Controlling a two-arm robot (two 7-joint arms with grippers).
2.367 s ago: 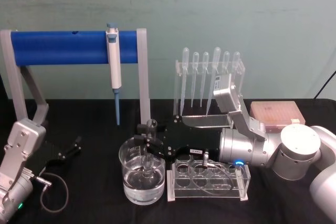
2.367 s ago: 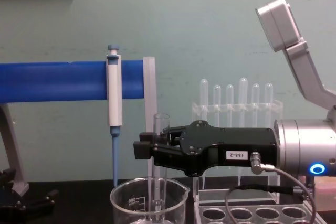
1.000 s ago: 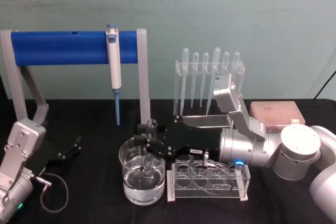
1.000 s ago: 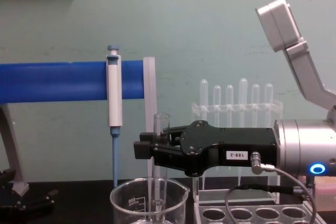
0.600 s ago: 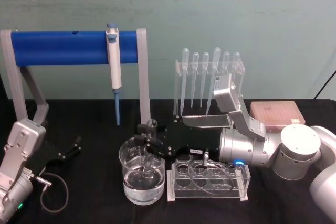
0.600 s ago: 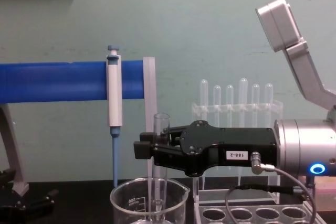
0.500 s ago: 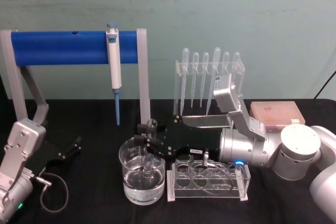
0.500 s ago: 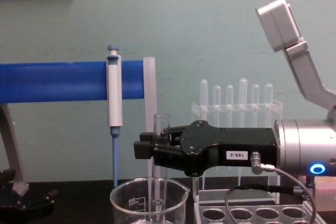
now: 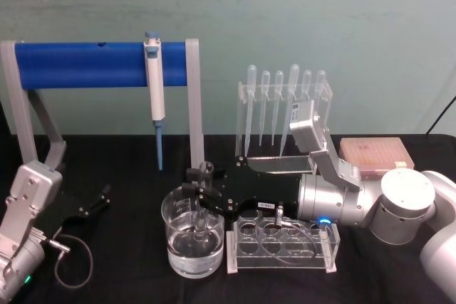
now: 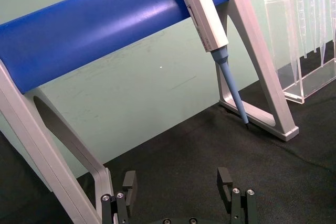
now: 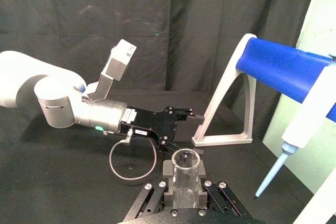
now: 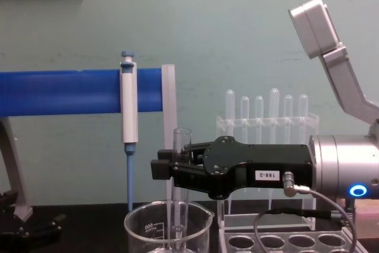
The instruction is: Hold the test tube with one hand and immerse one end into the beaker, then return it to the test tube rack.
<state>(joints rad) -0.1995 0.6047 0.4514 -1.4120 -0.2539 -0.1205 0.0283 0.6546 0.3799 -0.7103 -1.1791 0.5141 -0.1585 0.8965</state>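
Note:
My right gripper [image 9: 201, 194] is shut on the test tube [image 9: 205, 173], a clear glass tube held upright over the beaker [image 9: 173, 245]. In the chest view the tube [image 12: 182, 141] runs down from the black right gripper [image 12: 164, 168] into the beaker [image 12: 139, 224], its round lower end inside the glass. The beaker holds clear liquid. The right wrist view looks down on the tube's open rim [image 11: 185, 167] between the jaws. My left gripper [image 9: 96, 201] rests open on the table at the left, with nothing between its fingers [image 10: 226, 180].
A blue bar stand [image 9: 85, 64] holds a white-and-blue pipettor [image 9: 154, 97] behind the beaker. A clear pipette rack [image 9: 285, 108] stands at the back. An acrylic tube rack [image 9: 281, 243] sits right of the beaker. A pink box [image 9: 375, 154] lies far right.

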